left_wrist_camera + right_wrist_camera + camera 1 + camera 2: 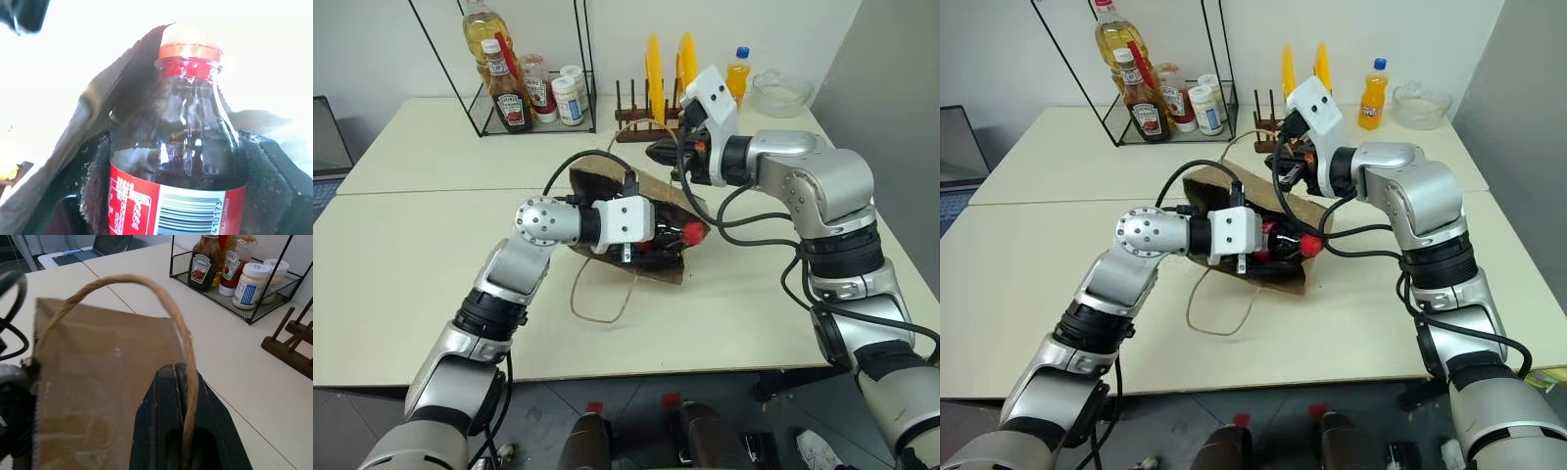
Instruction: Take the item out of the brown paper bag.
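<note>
1. Head views: left gripper (pixel 668 238) sits at the mouth of the brown paper bag (pixel 651 191), jaws spread around the cola bottle (pixel 677 238); the bottle's red cap pokes out past the fingers toward the bag's open edge. Bag is lifted at the top, lower edge on the table (pixel 421 255). One string handle (pixel 602 294) lies looped on the table in front of the bag
2. Head views, right side: right gripper (pixel 658 153) is above and behind the bag, jaws pressed together on the upper string handle, holding that side up
3. Left wrist view: bottle (pixel 188 147) fills the gap between the two padded fingers (pixel 95 191), pads touching it on both sides at label height; dark liquid, red label with barcode, cap end away from the wrist. Brown bag flap (pixel 98 112) just behind the bottle
4. Right wrist view: fingers (pixel 168 421) shut with the pale string handle (pixel 146 289) pinched between them; bag panel (pixel 102 382) hangs below the loop
5. Surface/room: pale tabletops butted together; wire rack (pixel 533 98) with ketchup and sauce bottles at the back, wooden plate rack (pixel 641 122) with yellow plates, orange soda bottle (pixel 737 73), glass bowl (pixel 781 93); a laptop (pixel 93 247) on the far table
</note>
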Controlling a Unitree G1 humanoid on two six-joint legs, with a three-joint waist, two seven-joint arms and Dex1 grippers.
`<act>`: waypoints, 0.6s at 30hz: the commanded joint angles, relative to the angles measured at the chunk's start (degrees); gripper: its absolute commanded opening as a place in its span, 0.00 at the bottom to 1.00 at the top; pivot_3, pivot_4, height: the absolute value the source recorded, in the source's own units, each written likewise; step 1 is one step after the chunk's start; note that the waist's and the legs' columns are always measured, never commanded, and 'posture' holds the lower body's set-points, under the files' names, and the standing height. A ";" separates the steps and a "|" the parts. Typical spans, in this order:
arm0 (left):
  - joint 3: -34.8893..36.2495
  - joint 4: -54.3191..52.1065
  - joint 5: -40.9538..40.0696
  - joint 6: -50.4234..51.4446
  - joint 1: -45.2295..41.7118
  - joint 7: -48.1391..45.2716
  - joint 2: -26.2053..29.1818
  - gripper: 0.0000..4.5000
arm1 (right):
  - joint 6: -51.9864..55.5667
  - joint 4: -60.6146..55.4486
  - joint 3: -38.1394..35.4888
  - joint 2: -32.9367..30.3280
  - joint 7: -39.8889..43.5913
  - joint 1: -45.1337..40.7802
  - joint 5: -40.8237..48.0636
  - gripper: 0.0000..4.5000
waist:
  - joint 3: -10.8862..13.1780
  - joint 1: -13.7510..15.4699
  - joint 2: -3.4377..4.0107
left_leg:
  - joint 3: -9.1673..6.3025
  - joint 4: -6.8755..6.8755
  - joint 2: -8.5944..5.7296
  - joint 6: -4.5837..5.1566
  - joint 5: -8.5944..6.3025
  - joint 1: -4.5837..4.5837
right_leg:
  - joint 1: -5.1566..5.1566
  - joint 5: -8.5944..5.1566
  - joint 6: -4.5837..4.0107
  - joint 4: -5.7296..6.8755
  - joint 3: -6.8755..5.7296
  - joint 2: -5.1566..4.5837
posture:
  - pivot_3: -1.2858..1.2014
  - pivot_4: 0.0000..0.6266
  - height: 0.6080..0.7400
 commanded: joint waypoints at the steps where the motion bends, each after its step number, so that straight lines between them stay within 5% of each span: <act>1: 5.23 -9.08 -4.74 5.84 0.27 1.49 1.74 0.73 | -2.05 0.09 -0.68 -0.33 0.70 -1.16 -0.64 0.00 | 0.00 -0.02 0.00 | 0.00 0.00 0.00 0.00 0.00 0.00 | 0.00 0.00 0.00 0.00 0.00 0.00 | 0.52 0.24 1.00; 7: 12.51 -18.13 -14.17 23.50 1.17 3.69 5.29 0.73 | -3.76 1.82 -0.46 -0.31 1.51 -0.75 -1.39 0.00 | 0.01 -0.31 -0.01 | -0.02 0.00 0.02 0.00 0.00 0.01 | -0.01 0.00 0.00 0.02 -0.01 0.02 | 0.52 0.24 1.00; 18: 19.82 -22.52 -27.36 39.26 0.98 6.57 8.11 0.73 | -6.59 5.25 0.11 1.16 3.49 -1.74 -2.85 0.00 | 0.01 -0.31 -0.01 | -0.02 0.00 0.03 -0.01 0.00 0.01 | -0.01 0.00 0.00 0.01 -0.01 0.01 | 0.52 0.24 1.00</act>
